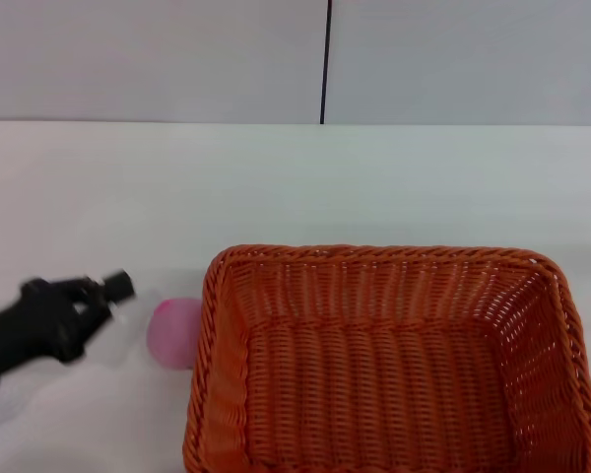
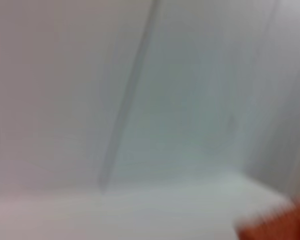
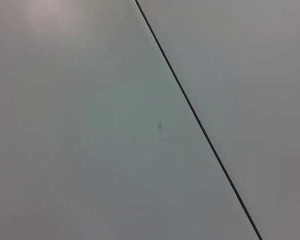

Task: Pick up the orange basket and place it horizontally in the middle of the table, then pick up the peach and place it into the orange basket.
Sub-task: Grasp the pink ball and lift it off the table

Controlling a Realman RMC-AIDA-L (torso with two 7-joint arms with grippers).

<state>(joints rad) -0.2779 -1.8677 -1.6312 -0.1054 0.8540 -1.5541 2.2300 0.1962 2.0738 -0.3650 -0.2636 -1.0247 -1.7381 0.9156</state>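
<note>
The orange basket (image 1: 378,256) lies with its long side across the table (image 1: 276,182), at the near middle-right in the head view, and nothing is inside it. The peach (image 1: 173,332) rests on the table against the basket's left side. My left gripper (image 1: 114,289) comes in from the left, a short way left of the peach and not touching it. In the left wrist view a blurred corner of the orange basket (image 2: 282,226) shows at the edge. The right gripper is out of view.
A grey-white wall with a dark vertical seam (image 1: 326,61) stands behind the table. The right wrist view shows only that wall and the dark seam (image 3: 197,122).
</note>
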